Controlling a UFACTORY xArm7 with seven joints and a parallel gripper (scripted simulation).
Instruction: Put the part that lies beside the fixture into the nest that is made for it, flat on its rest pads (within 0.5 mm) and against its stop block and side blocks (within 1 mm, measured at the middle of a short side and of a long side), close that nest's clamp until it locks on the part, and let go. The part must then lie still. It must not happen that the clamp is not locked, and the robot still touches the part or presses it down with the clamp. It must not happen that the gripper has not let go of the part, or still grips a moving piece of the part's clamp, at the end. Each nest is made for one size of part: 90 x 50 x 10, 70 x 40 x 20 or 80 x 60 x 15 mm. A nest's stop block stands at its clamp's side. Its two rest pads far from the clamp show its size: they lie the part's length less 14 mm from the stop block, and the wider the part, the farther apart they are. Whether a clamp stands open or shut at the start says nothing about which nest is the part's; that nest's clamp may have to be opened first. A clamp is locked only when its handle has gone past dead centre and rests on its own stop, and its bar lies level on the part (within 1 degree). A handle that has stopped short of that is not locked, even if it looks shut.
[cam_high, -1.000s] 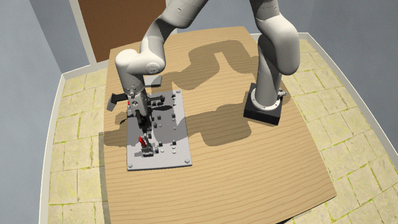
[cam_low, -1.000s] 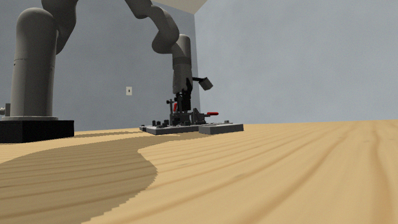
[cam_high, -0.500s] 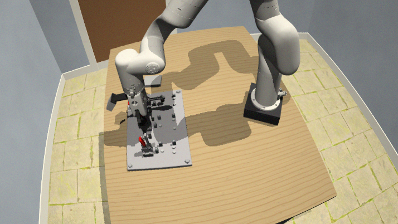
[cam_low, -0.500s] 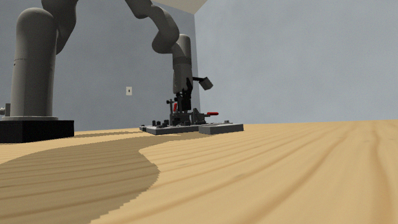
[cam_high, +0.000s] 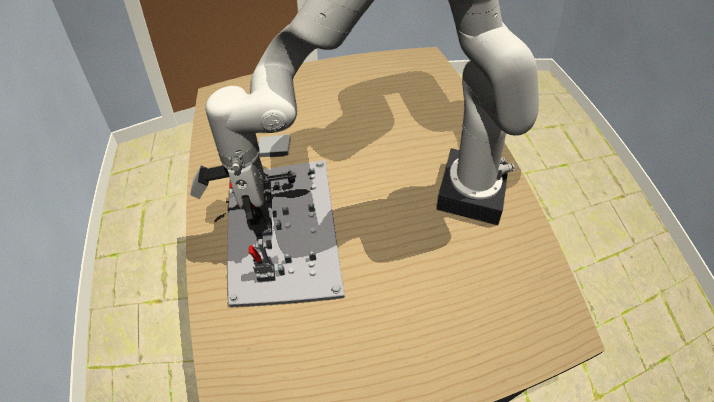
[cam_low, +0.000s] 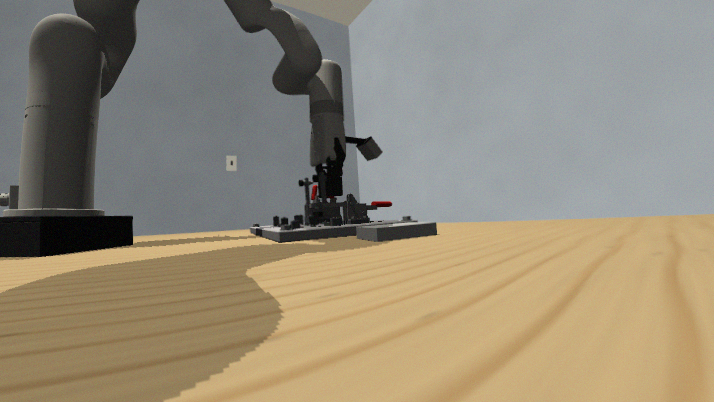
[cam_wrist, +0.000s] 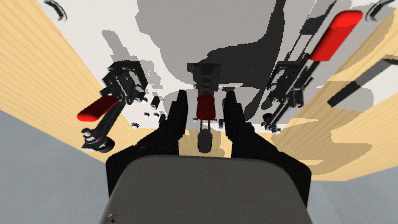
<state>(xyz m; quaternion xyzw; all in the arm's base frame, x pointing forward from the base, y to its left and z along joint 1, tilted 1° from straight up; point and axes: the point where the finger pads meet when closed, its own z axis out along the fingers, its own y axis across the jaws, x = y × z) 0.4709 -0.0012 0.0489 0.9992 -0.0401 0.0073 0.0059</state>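
The grey fixture plate (cam_high: 300, 280) (cam_low: 295, 233) (cam_wrist: 225, 25) carries three nests with toggle clamps. The part, a flat grey slab (cam_high: 274, 145) (cam_low: 397, 231), lies on the table beside the plate's far end. My gripper (cam_high: 253, 215) (cam_low: 331, 186) (cam_wrist: 206, 100) points down at the middle clamp. Its fingers stand apart on either side of that clamp's red handle (cam_wrist: 205, 106), with a gap on each side, holding nothing. Another clamp's red handle (cam_high: 255, 254) (cam_wrist: 97, 109) shows at the plate's near end. A third red handle (cam_low: 381, 203) (cam_wrist: 335, 35) lies level toward the part's side.
The arm's black base (cam_high: 470, 202) (cam_low: 65, 235) stands on the wooden table (cam_high: 400, 300) to the right of the plate. Small dark pads and blocks (cam_high: 285, 212) stand up from the plate. The wrist camera's bracket (cam_high: 207, 175) sticks out left of the gripper.
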